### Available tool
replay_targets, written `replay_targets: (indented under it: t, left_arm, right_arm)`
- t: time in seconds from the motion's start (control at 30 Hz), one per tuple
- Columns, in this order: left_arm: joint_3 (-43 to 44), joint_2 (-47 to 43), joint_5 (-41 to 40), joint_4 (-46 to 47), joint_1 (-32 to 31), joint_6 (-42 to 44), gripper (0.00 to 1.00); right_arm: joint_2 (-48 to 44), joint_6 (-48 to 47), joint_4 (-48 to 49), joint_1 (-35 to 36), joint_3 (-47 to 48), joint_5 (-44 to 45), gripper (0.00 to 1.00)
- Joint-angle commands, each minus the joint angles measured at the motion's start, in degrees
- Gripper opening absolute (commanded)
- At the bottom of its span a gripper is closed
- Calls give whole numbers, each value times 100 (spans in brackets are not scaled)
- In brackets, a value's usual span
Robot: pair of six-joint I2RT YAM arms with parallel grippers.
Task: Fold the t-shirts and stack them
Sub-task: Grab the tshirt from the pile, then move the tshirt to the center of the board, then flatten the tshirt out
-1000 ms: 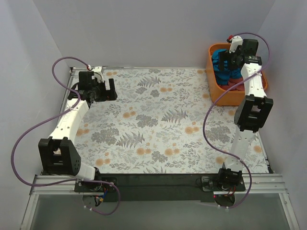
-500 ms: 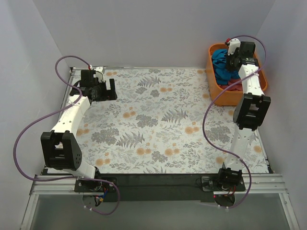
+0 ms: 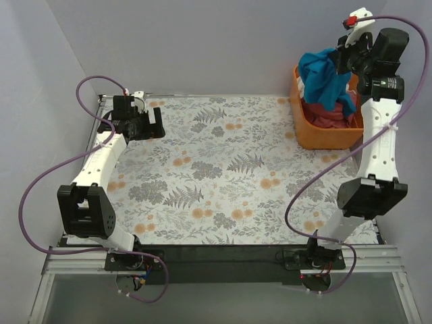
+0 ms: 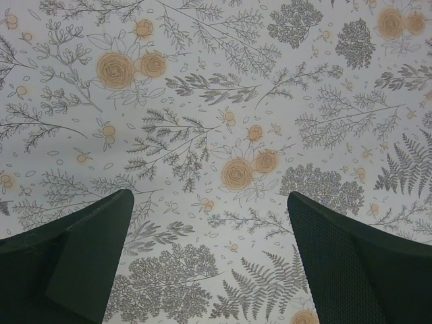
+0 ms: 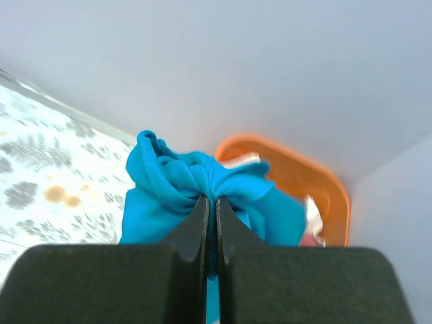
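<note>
Here the right tool was clamped on a bunch of the blue t-shirt, holding it high above the orange tub, probably so that the cloth would clear the rim; the pink t-shirt lay inside the tub. The left tool hung with its fingers apart over the flowered counter, between plain grey walls.
</note>
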Motion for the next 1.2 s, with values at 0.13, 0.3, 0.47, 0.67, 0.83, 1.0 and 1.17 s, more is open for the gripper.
replay_targets:
  t: [0.13,0.3,0.47,0.67,0.83,1.0,1.17]
  left_arm:
    - [489,19,73,-175,104,-260,98]
    - [744,2,285,-246,298,-330,98]
    - [920,-42,311,-325,342,-269,98]
    - [517,-437,600,-342,342,64,98]
    - [43,-719,1206,-824,342,802,98]
    - [-441,-649,2574,-1423,342,1733,98]
    - [-925,-272,2860,-1213,123,1771,97]
  right_arm:
    - [-1610,255,1357,1151,-768,-752,1]
    - [-2077,62,1524,2190,-803,-225,1]
    - [-2392,62,1542,2982,-1452,-40,1]
    - [-2894,456,1561,3431,-3736,-338,38]
    - [-2992,493,937,3020,-4793,743,81]
    - [-2290,-26,-589,2675,-4662,-319,79]
    - [-1805,-166,-884,2693,-5021,-733,87]
